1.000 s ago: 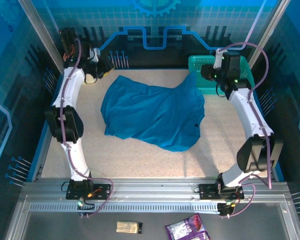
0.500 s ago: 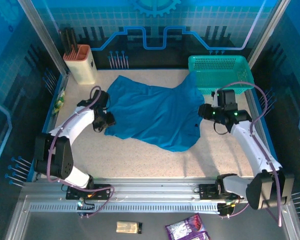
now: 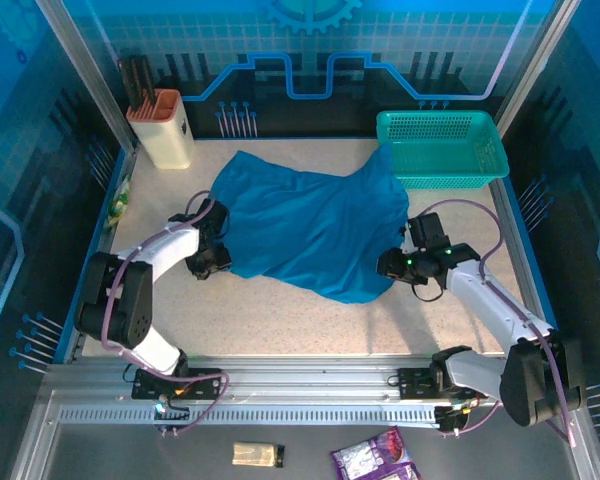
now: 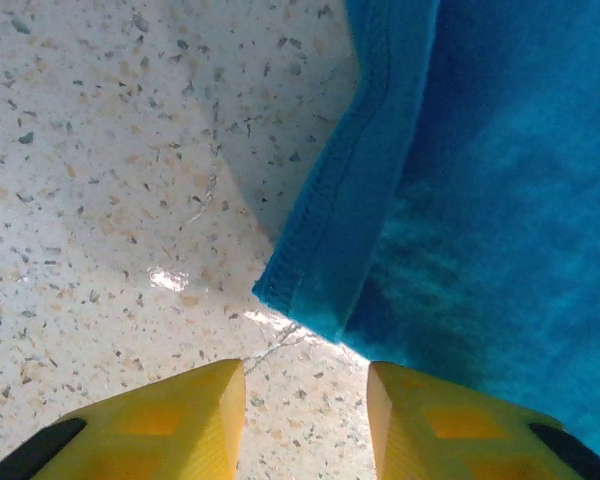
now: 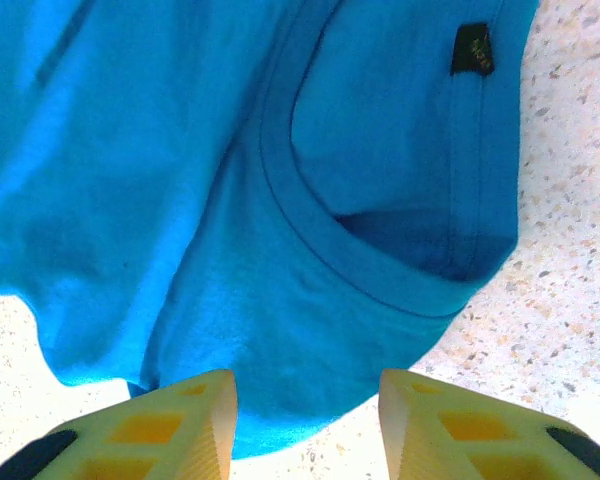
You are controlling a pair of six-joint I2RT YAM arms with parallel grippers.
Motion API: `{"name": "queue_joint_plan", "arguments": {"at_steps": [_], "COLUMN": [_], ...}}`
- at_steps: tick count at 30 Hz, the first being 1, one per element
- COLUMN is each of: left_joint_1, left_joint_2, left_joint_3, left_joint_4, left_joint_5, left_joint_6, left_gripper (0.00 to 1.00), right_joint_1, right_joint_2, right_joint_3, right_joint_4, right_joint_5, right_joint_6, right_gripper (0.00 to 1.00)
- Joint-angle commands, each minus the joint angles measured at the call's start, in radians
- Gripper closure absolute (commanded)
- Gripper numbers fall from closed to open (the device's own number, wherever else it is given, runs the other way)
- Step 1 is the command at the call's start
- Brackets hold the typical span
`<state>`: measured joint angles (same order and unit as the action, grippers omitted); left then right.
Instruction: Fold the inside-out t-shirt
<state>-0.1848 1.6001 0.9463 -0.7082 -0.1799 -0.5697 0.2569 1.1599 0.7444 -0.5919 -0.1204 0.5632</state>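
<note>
Within the last second the left tool (image 3: 218, 262) has been brought down from the 11 o'clock corner to the 9 o'clock edge of the inside-out t-shirt (image 3: 305, 225). The shirt lies rumpled and unshifted at the middle of the bench (image 3: 280, 320). The tool's fingers are spread, with a stitched hem corner (image 4: 310, 290) just ahead of the gap and nothing pinched. The right tool (image 3: 385, 265) has been lowered from beside the basket (image 3: 440, 150) at 1 o'clock to the shirt's 4 o'clock edge. It is likewise spread, over the collar (image 5: 320, 240). A two-sided grasp appears to be prepared; no fold has yet been made.
</note>
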Motion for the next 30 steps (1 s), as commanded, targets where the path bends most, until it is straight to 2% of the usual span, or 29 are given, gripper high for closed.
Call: {"name": "queue_joint_plan", "arguments": {"at_steps": [1, 13, 18, 22, 30], "left_joint_1": [-0.007, -0.006, -0.005, -0.005, -0.007], "left_joint_2": [0.032, 0.112, 0.122, 0.096, 0.046], "left_joint_3": [0.048, 0.102, 0.095, 0.091, 0.094], "left_joint_4": [-0.002, 0.000, -0.002, -0.003, -0.015], "left_joint_5": [-0.062, -0.072, -0.071, -0.078, -0.059], "left_joint_6": [0.029, 0.066, 0.068, 0.070, 0.068], "left_gripper": [0.65, 0.72, 0.84, 1.00, 1.00], "right_joint_1": [0.014, 0.024, 0.023, 0.023, 0.006], "right_joint_2": [0.003, 0.042, 0.050, 0.065, 0.132], "right_joint_3": [-0.013, -0.051, -0.066, -0.089, -0.149], "right_joint_4": [0.001, 0.009, 0.013, 0.040, 0.164], "right_joint_5": [0.013, 0.001, 0.007, -0.009, -0.102], "right_joint_6": [0.042, 0.082, 0.094, 0.119, 0.182], "right_gripper": [0.57, 0.57, 0.57, 0.57, 0.53]}}
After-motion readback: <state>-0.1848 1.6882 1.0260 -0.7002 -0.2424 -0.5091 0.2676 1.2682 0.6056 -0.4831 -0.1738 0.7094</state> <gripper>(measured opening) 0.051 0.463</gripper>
